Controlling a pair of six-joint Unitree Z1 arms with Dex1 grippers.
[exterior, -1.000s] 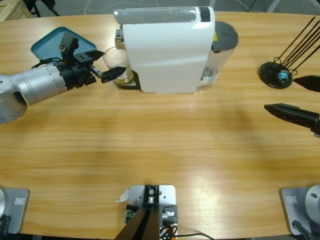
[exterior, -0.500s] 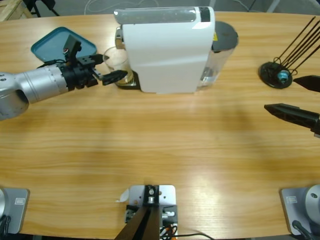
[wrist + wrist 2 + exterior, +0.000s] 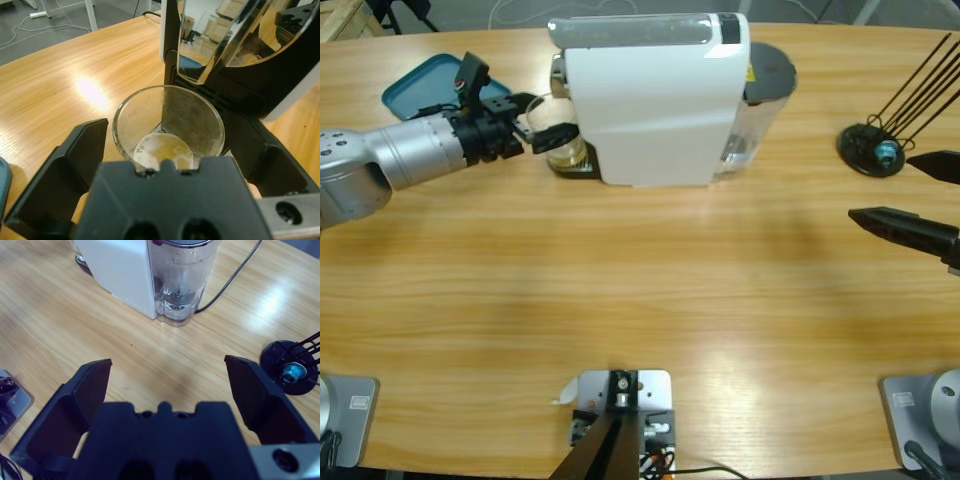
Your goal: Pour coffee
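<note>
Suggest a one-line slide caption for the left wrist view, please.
Left gripper open around a clear glass holding a shallow layer of coffee, under the coffee machine.

High view: overhead, whole table (image 3: 640, 300). Left wrist view: close on glass (image 3: 168, 127). Right wrist view: farther back. All share coffee machine (image 3: 655, 95).

Long wooden bench (image 3: 620, 300) with a bright light glare on it. Grey floor (image 3: 60, 30) behind, cables (image 3: 20, 35) trailing, white furniture legs (image 3: 90, 10).
</note>
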